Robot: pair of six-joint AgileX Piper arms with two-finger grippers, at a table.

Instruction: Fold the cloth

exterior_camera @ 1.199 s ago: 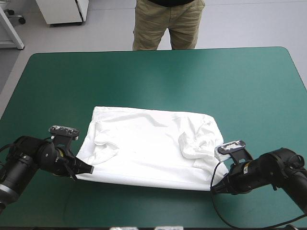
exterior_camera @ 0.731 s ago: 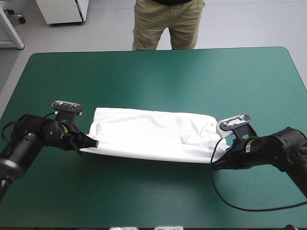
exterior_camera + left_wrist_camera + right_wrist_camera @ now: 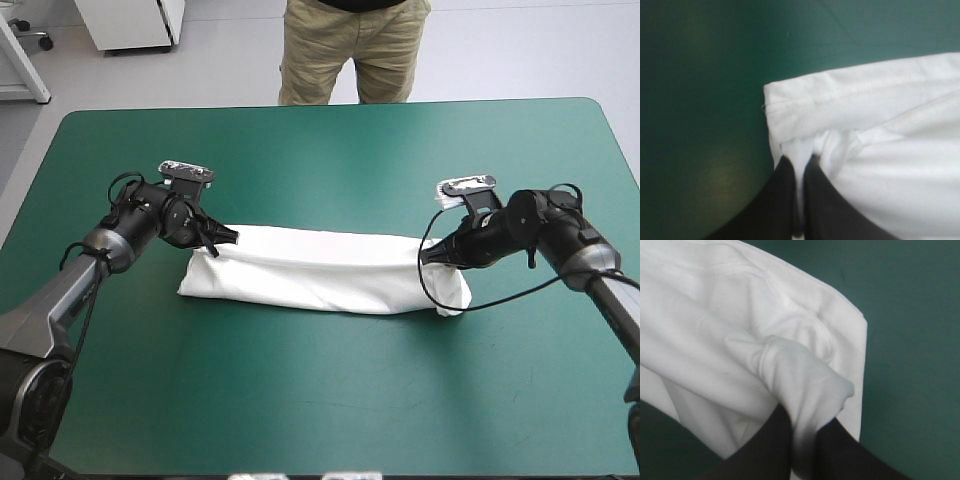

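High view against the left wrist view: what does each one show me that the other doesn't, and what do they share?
Only the high view: the whole T-shirt lying as a long folded band on the teal-green cover, with the right gripper at its far end. Only the left wrist view: the stitched hem at the corner, and the bunched pinch of cloth between the fingers of the left gripper. Both: the left gripper shut on one end of the T-shirt, with the cover beside it.
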